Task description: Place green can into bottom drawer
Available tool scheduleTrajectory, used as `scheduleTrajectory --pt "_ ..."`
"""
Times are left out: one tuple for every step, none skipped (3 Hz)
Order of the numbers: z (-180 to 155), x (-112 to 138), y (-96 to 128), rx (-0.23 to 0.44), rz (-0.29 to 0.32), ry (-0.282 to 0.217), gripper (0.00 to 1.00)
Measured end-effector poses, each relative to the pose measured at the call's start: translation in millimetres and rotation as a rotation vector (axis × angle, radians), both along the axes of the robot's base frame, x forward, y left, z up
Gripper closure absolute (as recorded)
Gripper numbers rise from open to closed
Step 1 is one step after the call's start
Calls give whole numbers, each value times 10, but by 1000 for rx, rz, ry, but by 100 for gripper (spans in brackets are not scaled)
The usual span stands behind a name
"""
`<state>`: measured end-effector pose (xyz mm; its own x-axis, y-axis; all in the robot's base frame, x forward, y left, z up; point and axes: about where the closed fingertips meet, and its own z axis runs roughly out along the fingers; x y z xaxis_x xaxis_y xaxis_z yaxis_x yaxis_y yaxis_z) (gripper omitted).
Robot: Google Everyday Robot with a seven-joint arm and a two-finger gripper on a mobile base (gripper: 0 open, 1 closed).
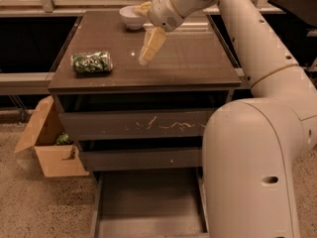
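green can (pixel 91 62) — on cabinet top (pixel 198 58) | gripper (pixel 141 33) hovering right of it — jaws apart

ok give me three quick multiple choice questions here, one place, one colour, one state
1. Where is the gripper? A) inside a drawer B) above the cabinet top, apart from the green can C) down by the floor
2. What colour is the bowl? A) white B) red C) black
3. How is the bottom drawer? A) shut B) pulled out C) taken off
Answers: 1 B, it hangs over the top, clear of the can; 2 A, the bowl at the back is white; 3 B, its tray juts out at the bottom.
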<state>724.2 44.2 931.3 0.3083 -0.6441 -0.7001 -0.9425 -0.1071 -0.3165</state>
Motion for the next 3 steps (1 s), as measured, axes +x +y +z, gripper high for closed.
scheduleTrajectory --pt "-38 81 103 22 -6 -14 0" --pt "-106 213 385 25 -3 -42 0" --pt "-177 301 679 43 13 -49 0"
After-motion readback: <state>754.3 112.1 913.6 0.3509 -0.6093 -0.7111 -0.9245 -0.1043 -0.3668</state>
